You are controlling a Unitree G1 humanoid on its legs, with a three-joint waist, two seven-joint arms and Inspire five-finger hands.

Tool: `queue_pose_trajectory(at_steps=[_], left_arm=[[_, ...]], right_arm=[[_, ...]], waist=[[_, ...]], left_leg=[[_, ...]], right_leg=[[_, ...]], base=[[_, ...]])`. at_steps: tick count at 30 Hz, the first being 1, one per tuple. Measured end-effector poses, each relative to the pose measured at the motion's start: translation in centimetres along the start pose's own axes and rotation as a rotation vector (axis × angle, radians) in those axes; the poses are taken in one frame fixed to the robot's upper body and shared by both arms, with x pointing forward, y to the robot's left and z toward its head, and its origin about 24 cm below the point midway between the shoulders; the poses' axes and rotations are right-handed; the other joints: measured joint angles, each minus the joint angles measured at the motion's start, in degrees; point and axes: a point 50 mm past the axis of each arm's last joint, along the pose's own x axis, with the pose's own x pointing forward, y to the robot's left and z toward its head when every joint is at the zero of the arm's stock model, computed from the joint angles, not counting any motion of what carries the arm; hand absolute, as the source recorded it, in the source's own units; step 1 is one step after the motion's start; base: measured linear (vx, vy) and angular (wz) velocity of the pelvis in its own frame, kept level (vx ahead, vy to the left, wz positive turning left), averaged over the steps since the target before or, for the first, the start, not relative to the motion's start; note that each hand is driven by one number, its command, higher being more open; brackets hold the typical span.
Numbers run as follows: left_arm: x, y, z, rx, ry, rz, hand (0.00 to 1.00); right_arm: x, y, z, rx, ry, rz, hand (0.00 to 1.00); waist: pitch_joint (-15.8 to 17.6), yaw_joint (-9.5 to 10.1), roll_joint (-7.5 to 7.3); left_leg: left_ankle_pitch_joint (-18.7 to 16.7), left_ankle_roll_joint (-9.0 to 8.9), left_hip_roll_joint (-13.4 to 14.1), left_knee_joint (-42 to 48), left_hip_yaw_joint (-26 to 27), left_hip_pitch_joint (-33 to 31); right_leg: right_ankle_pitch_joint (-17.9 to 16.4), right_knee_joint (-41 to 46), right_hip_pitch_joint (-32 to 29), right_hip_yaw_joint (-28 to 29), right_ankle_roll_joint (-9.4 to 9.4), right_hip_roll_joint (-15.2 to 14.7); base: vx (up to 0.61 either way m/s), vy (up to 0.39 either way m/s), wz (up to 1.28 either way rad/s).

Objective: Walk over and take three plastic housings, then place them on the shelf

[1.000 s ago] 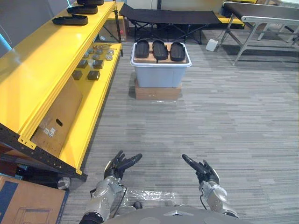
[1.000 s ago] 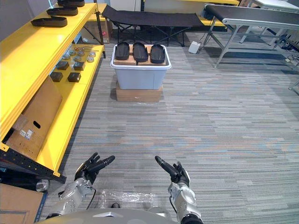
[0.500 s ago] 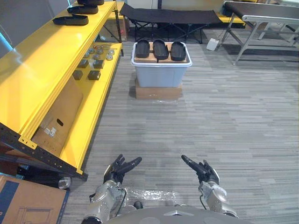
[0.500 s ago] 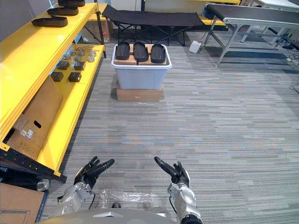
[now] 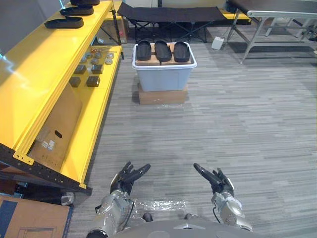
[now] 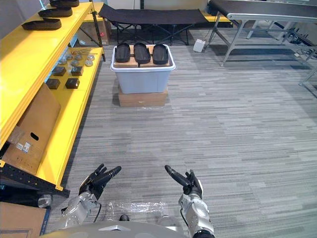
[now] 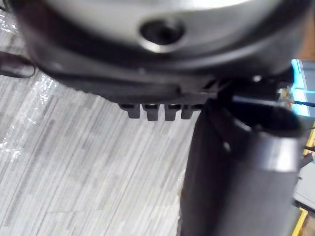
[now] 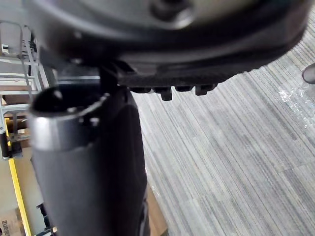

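Note:
Three black plastic housings [image 5: 162, 50] lie side by side on a cardboard sheet atop a pale blue-grey bin [image 5: 163, 76], far ahead on the floor. Three more black housings [image 5: 63, 22] rest on the top level of the yellow shelf [image 5: 34, 74] at the left. My left hand [image 5: 128, 177] and right hand [image 5: 214, 179] hover low in front of me, both open with straight fingers and empty, well short of the bin. In the wrist views the left hand's fingers [image 7: 157, 112] and the right hand's fingers [image 8: 172, 91] stick out straight over the carpet.
The bin stands on a flat cardboard box [image 5: 162, 95]. The lower shelf level holds small dark blocks [image 5: 84, 81] and a leaning cardboard sheet [image 5: 54, 126]. A black cot [image 5: 168, 12] and a metal table [image 5: 272, 10] stand beyond. A brown box [image 5: 29, 220] sits at lower left.
The whole view has shifted: the bin and shelf sit slightly further left. Both hands keep the same open pose.

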Motion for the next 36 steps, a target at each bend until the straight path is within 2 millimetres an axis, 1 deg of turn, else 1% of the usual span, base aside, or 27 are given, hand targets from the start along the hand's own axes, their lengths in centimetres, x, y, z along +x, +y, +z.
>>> queue_pose_trajectory(at_steps=[1, 3, 5, 9, 10, 12, 14, 15, 16, 17, 18, 19, 20, 21, 23, 24, 25, 27, 28, 29, 30, 31, 32, 33, 34, 35, 36], left_arm=[[0.1, -0.4, 0.5, 0.003, -0.02, -0.016, 1.0], [0.5, -1.6, 1.6, 0.018, -0.058, -0.059, 1.0], [0.7, -1.9, 1.7, 0.024, -0.051, -0.055, 1.0], [0.8, -1.1, 1.8, 0.041, -0.024, -0.012, 1.0], [0.7, -0.6, 1.3, 0.044, -0.002, 0.005, 1.0], [0.5, 0.0, 0.4, 0.036, 0.034, 0.032, 1.0], [0.0, 0.5, -1.3, -0.004, 0.087, 0.06, 1.0], [-0.6, 0.9, -2.2, -0.037, 0.11, 0.079, 1.0], [-0.8, 0.8, -2.8, -0.061, 0.123, 0.079, 1.0], [-1.1, 0.8, -3.6, -0.104, 0.141, 0.088, 1.0], [-1.3, 0.7, -3.9, -0.113, 0.149, 0.091, 1.0], [-1.5, 0.6, -4.0, -0.13, 0.137, 0.083, 1.0], [-1.3, 0.4, -3.3, -0.154, 0.1, 0.059, 1.0], [-1.3, 0.3, -3.1, -0.168, 0.089, 0.048, 1.0], [-1.4, 0.2, -2.3, -0.21, 0.042, 0.021, 1.0], [-1.4, 0.2, -2.1, -0.216, 0.034, 0.019, 1.0], [-1.5, 0.1, -2.1, -0.233, 0.027, 0.019, 1.0], [-1.6, 0.0, -2.4, -0.262, 0.03, 0.021, 1.0], [-1.7, 0.1, -2.5, -0.27, 0.031, 0.023, 1.0], [-1.8, 0.7, -2.2, -0.261, 0.025, 0.035, 1.0], [-1.8, 1.2, -1.4, -0.245, -0.001, 0.039, 1.0], [-1.7, 1.4, -0.8, -0.238, -0.02, 0.039, 1.0], [-1.3, 1.2, -0.1, -0.228, -0.035, 0.036, 1.0], [-1.1, 1.1, 0.2, -0.223, -0.044, 0.03, 1.0], [-0.9, 1.0, 0.7, -0.211, -0.066, 0.021, 1.0], [-0.8, 0.4, 0.8, -0.192, -0.074, 0.012, 1.0], [-0.8, 0.2, 0.9, -0.177, -0.079, 0.01, 1.0]], right_arm=[[0.0, 0.0, 0.1, 0.0, -0.003, 0.0, 1.0], [0.0, 0.1, 0.0, -0.004, -0.002, -0.005, 1.0], [-0.4, -0.3, -0.7, -0.031, 0.019, -0.012, 1.0], [-1.0, -0.8, -1.6, -0.054, 0.034, -0.003, 1.0], [-1.4, -1.3, -2.1, -0.056, 0.046, -0.008, 1.0], [-1.8, -2.1, -2.7, -0.075, 0.063, -0.023, 1.0], [-2.0, -3.2, -2.5, -0.087, 0.062, -0.05, 1.0], [-2.0, -3.6, -2.3, -0.098, 0.056, -0.052, 1.0], [-1.7, -4.1, -1.4, -0.112, 0.03, -0.056, 1.0], [-1.6, -4.3, -1.0, -0.117, 0.017, -0.062, 1.0], [-1.6, -4.4, -0.8, -0.116, 0.01, -0.064, 1.0], [-1.7, -4.5, -0.9, -0.115, 0.01, -0.069, 1.0], [-1.6, -4.4, -0.7, -0.116, -0.004, -0.069, 1.0], [-1.4, -4.4, -0.3, -0.119, -0.016, -0.067, 1.0], [-0.5, -3.2, 1.6, -0.126, -0.087, -0.03, 1.0], [-0.3, -2.8, 2.0, -0.13, -0.101, -0.019, 1.0], [0.0, -2.2, 2.8, -0.135, -0.126, -0.002, 1.0], [0.1, -2.2, 3.1, -0.138, -0.134, -0.002, 1.0], [0.0, -2.3, 2.8, -0.141, -0.126, -0.005, 1.0], [-0.1, -1.9, 2.2, -0.142, -0.106, 0.005, 1.0], [-0.1, -1.2, 1.8, -0.146, -0.095, 0.032, 1.0], [-0.2, -1.2, 1.6, -0.147, -0.089, 0.035, 1.0], [-0.1, -1.1, 1.7, -0.156, -0.091, 0.04, 1.0], [-0.1, -1.1, 1.6, -0.156, -0.089, 0.039, 1.0], [-0.1, -1.0, 1.3, -0.155, -0.077, 0.04, 1.0], [-0.2, -0.7, 0.8, -0.172, -0.059, 0.056, 1.0], [-0.2, -0.5, 0.7, -0.181, -0.054, 0.066, 1.0]], waist=[[0.3, 0.12, -0.37], [2.4, -0.21, -0.08], [3.0, 0.04, 0.49], [3.5, -0.35, -0.15], [3.4, -0.42, -0.79], [2.9, -0.46, -1.35], [1.5, -1.01, 1.19], [0.1, -0.99, 2.05], [0.4, -1.09, 4.21], [1.1, -0.85, 5.52], [1.6, -0.52, 5.86], [2.5, 0.6, 5.1], [2.6, 1.45, 4.92], [2.6, 1.95, 4.89], [2.7, 3.3, 4.82], [2.9, 3.56, 4.74], [4.0, 4.07, 4.63], [4.8, 4.79, 5.47], [4.6, 4.88, 6.18], [4.4, 5.08, 5.37], [4.1, 5.57, 1.29], [3.9, 5.44, -0.62], [4.2, 5.44, -1.99], [4.2, 5.3, -2.33], [4.5, 4.74, -3.3], [4.5, 4.39, -3.54], [4.6, 4.43, -3.33]], left_leg=[[-0.7, 0.26, 0.0, 1.4, -0.1, -0.9], [-3.3, 1.01, 1.8, 6.7, -0.8, -2.3], [-5.8, 0.72, 3.8, 10.4, -0.8, -2.3], [-9.8, -1.5, 5.5, 14.9, -0.9, -1.9], [-12.0, -2.54, 5.8, 17.3, -1.9, -1.8], [-15.7, -4.11, 6.7, 21.5, -3.8, -1.9], [-19.1, -6.59, 9.9, 24.5, -6.2, -2.5], [-19.0, -7.44, 11.7, 25.5, -6.2, -2.0], [-17.8, -6.65, 14.8, 35.1, -5.9, -5.5], [-13.0, -5.46, 17.6, 46.2, -5.6, -9.5], [-8.9, -4.08, 18.5, 51.3, -6.7, -11.5], [-4.7, -3.88, 18.7, 58.7, -9.2, -14.3], [-8.0, -5.69, 16.0, 59.8, -10.5, -16.8], [-9.2, -6.03, 14.5, 58.2, -10.5, -17.9], [-10.4, -5.83, 9.0, 42.3, -9.4, -22.1], [-9.4, -6.03, 7.8, 36.9, -9.4, -22.9], [-5.3, -7.02, 5.6, 25.4, -10.1, -23.5], [1.0, -8.11, 4.9, 12.1, -10.1, -23.1], [1.4, -7.83, 5.8, 9.8, -9.6, -22.8], [7.3, -5.4, 6.2, 12.7, -9.1, -22.4], [7.0, -4.92, 4.4, 16.5, -6.5, -22.9], [6.3, -3.98, 3.2, 17.0, -5.4, -22.6], [5.3, -1.54, 2.0, 17.8, -5.2, -21.7], [4.5, -0.33, 1.5, 18.2, -5.0, -21.2], [2.3, 1.54, 0.2, 18.5, -4.9, -19.0], [0.2, 2.18, -0.3, 18.3, -5.0, -16.2], [-0.8, 2.26, -0.3, 18.5, -5.0, -14.9]], right_leg=[[-0.6, 3.1, -1.7, 0.3, 0.04, -0.7], [-0.6, 18.1, -9.7, 1.3, 0.52, -2.0], [-1.8, 17.1, -11.1, 0.0, -1.23, -1.7], [0.2, 7.7, -13.6, 1.5, 1.34, -0.6], [0.2, 5.9, -13.4, 3.2, 1.14, -0.2], [0.0, 6.0, -12.6, 5.1, -1.46, 0.7], [0.2, 9.9, -12.3, 3.0, -2.35, 2.9], [-0.5, 9.5, -11.6, 2.3, -3.25, 4.1], [-1.7, 9.7, -10.4, 1.1, -5.24, 5.9], [-2.3, 8.6, -7.3, 0.4, -6.55, 7.5], [-2.7, 7.3, -4.8, 0.2, -7.14, 8.1], [-3.4, 4.6, 0.0, 0.1, -7.84, 8.7], [-3.5, 2.4, 3.4, 0.1, -7.84, 8.4], [-3.5, 1.2, 4.6, 0.4, -7.87, 8.2], [-3.5, -2.8, 7.2, 3.0, -7.9, 8.3], [-3.6, -3.4, 7.7, 3.6, -7.92, 8.3], [-3.8, -4.6, 9.4, 4.9, -7.93, 8.3], [-5.7, -6.0, 12.8, 6.9, -6.92, 9.7], [-7.8, -5.9, 14.8, 7.7, -6.4, 10.8], [-11.5, -4.1, 16.6, 8.8, -6.66, 10.4], [-15.6, -0.8, 16.4, 9.6, -7.78, 7.4], [-16.5, 2.7, 15.9, 9.9, -7.3, 6.2], [-15.9, 17.2, 9.5, 10.2, -5.24, 3.7], [-13.6, 24.7, 5.9, 10.6, -1.37, 2.5], [-5.7, 36.7, 1.1, 11.1, 2.79, 0.1], [-2.8, 44.5, -2.3, 11.0, 2.17, -1.5], [-4.2, 46.5, -3.8, 10.6, 0.44, -1.9]], base=[[-0.03, 0.01, 0.06], [-0.01, 0.005, 0.07], [0.06, -0.014, -0.04], [0.16, -0.068, 0.0], [0.29, -0.234, 0.3], [0.32, -0.293, 0.51], [0.34, -0.293, 0.46], [0.43, -0.248, 0.28], [0.53, -0.302, 0.28], [0.46, -0.236, 0.26], [0.47, -0.234, 0.13], [0.57, -0.219, 0.07], [0.55, -0.196, -0.08], [0.42, -0.133, -0.33], [0.38, -0.044, -0.6], [0.52, -0.007, -0.65], [0.32, 0.026, -0.53], [0.46, 0.101, -0.55], [0.54, 0.203, -0.52], [0.46, 0.196, -0.47], [0.47, 0.152, -0.41], [0.51, 0.108, -0.26], [0.52, 0.107, -0.06], [0.54, 0.13, 0.05], [0.53, 0.143, 0.08], [0.53, 0.131, 0.02], [0.52, 0.108, -0.05]])
